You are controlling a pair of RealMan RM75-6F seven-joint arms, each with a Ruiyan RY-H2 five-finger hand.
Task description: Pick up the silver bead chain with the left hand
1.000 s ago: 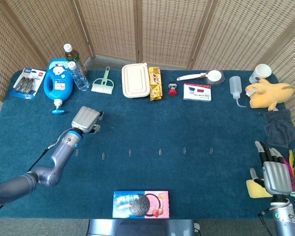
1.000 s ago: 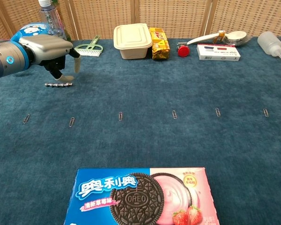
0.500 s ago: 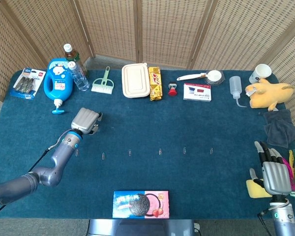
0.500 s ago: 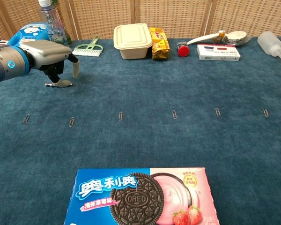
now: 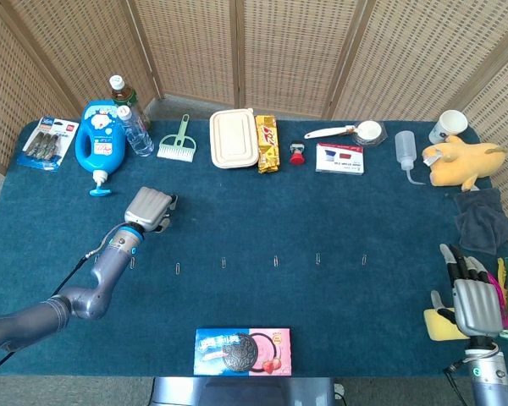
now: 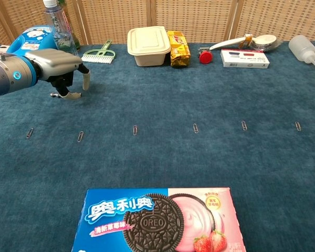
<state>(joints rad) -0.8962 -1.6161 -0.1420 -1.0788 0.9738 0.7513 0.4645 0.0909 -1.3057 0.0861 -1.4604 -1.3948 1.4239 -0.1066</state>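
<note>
**Colleague:** Where have you got the left hand?

**Me:** I have the left hand (image 6: pixel 60 65) palm-down over the carpet, low, with the fingertips (image 6: pixel 70 94) bent down to the cloth. The silver bead chain (image 6: pixel 56 95) lies directly under the palm, and only a short end of it peeks out beside the fingertips in the chest view. From the head view the hand's back covers it entirely.

**Colleague:** Closed on it?

**Me:** I judge the fingers are touching or pinching it, one finger (image 6: pixel 86 80) standing off to the side, but I cannot tell whether the chain is truly caught. It looks flat on the carpet, not lifted.

**Colleague:** Why so flat an approach?

**Me:** A thin chain on pile gives nothing to get under, so I come straight down and rake the tips together. The risk, as I see it, is beads slipping out when I lift.

**Colleague:** Anything close by?

**Me:** Beyond the hand stand a blue detergent bottle (image 6: pixel 30 38) and a green dustpan brush (image 6: pixel 98 53), well apart from it. Nearer to me a row of paper clips (image 6: pixel 81 136) runs across.

**Colleague:** And the right?

**Me:** The right hand (image 5: pixel 475 301) rests far off at the table's edge, fingers apart, holding nothing, just beside a yellow sponge (image 5: pixel 440 326). I keep it parked there, out of this job.
</note>
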